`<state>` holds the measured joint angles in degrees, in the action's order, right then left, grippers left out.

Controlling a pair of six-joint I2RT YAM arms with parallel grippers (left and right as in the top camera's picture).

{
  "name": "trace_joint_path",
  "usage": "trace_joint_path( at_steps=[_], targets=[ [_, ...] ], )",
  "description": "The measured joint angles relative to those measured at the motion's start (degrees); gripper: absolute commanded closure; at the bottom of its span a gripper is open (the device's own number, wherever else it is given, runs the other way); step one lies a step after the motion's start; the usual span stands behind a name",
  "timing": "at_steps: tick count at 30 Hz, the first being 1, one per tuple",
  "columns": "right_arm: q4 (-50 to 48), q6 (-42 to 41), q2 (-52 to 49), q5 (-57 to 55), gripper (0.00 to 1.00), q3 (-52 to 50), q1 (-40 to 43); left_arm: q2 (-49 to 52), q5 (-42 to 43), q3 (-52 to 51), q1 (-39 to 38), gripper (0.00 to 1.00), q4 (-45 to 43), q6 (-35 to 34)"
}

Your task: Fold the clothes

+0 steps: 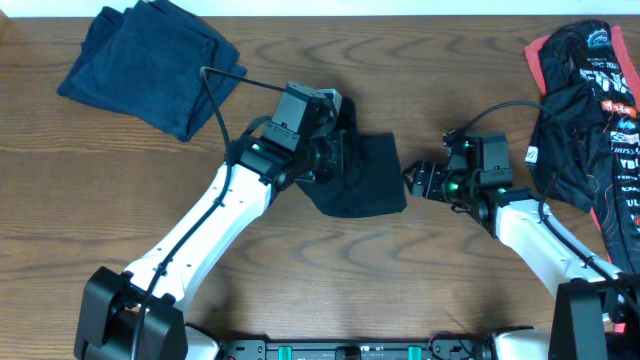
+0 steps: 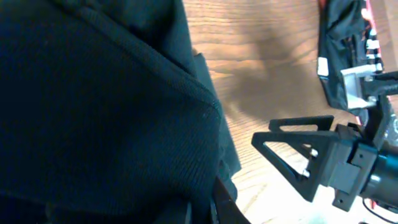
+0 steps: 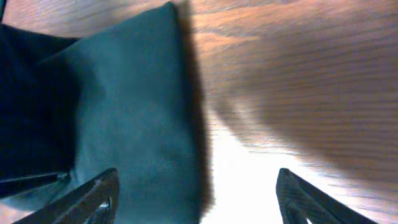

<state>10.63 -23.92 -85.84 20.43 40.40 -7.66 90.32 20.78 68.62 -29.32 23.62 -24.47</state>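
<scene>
Dark wood-grain table (image 1: 420, 60)

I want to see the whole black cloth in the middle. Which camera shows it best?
Overhead: the black cloth shows nearly whole, only partly covered by the left gripper. The left wrist view sees mostly close-up fabric; the right wrist view sees one edge of it.

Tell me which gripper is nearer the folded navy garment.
Left. The left gripper is on the black garment, a gap away from the navy garment; the right gripper is off the black garment's opposite edge.
</scene>
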Motion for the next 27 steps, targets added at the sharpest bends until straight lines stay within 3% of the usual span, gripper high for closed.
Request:
trace_joint_path(
  at_steps=[2,8,13,27],
  targets=[
    [0.04,-0.07,0.00,-0.39,0.29,0.00,0.48,0.00,0.00,0.00,-0.63,0.94,-1.09,-0.22],
    [0.63,-1.18,-0.02,-1.14,0.62,0.00,0.57,0.09,-0.20,0.00,-3.78,0.94,-4.11,-0.83],
    [2.05,-1.99,-0.02,-2.95,0.74,0.00,0.57,1.90,-0.22,0.00,-6.21,0.94,-4.85,-0.87],
    [2.08,-3.32,-2.69,-9.42,0.91,0.00,0.59,11.80,-0.63,0.00,-10.95,0.94,-14.05,-2.10]
  ],
)
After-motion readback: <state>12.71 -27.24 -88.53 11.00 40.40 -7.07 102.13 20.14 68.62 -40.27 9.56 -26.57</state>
